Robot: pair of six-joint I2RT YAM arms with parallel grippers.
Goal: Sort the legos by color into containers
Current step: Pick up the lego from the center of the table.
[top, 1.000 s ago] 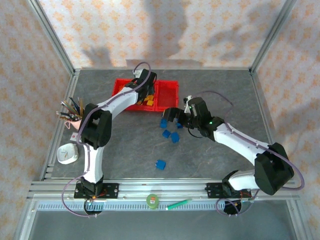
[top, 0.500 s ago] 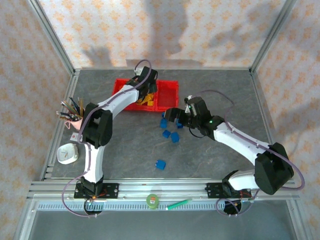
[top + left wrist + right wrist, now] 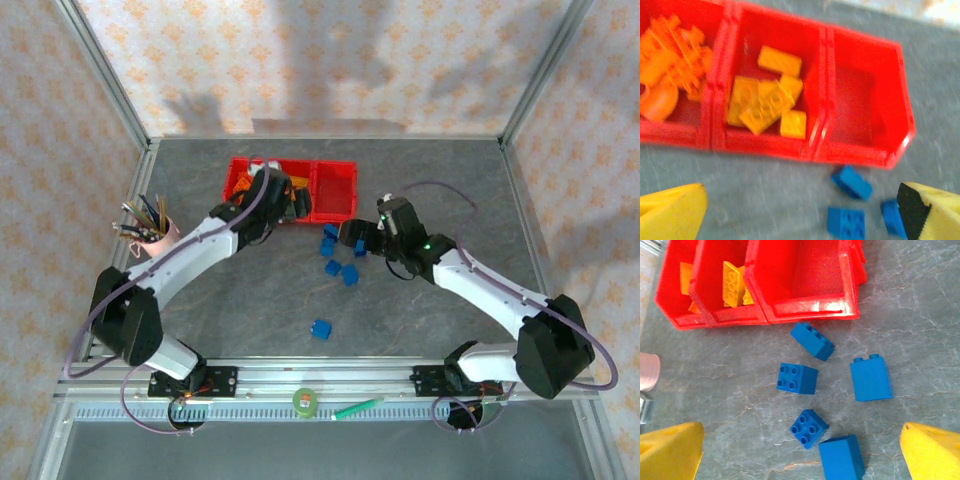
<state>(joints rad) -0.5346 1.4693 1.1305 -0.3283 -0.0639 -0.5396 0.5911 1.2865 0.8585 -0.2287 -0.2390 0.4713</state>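
The red bins (image 3: 335, 188) stand in a row at the back of the table. In the left wrist view the left bin holds orange pieces (image 3: 670, 65), the middle bin holds yellow bricks (image 3: 767, 97), and the right bin (image 3: 860, 115) is empty. Several blue bricks (image 3: 797, 378) lie on the table in front of the bins, and one blue brick (image 3: 320, 329) sits alone nearer the arms. My left gripper (image 3: 800, 220) hovers open over the table just before the bins. My right gripper (image 3: 800, 455) is open above the blue bricks, and a tall blue brick (image 3: 841, 458) lies between its fingers.
A pink cup of pencils (image 3: 150, 225) stands at the left edge. A green tape roll (image 3: 304, 401) and a green pen (image 3: 358, 407) lie on the front rail. The metal frame posts and patterned walls close in the table.
My left arm has drawn back from over the bins toward the near side, its elbow swinging far left. My right gripper has shifted slightly right.
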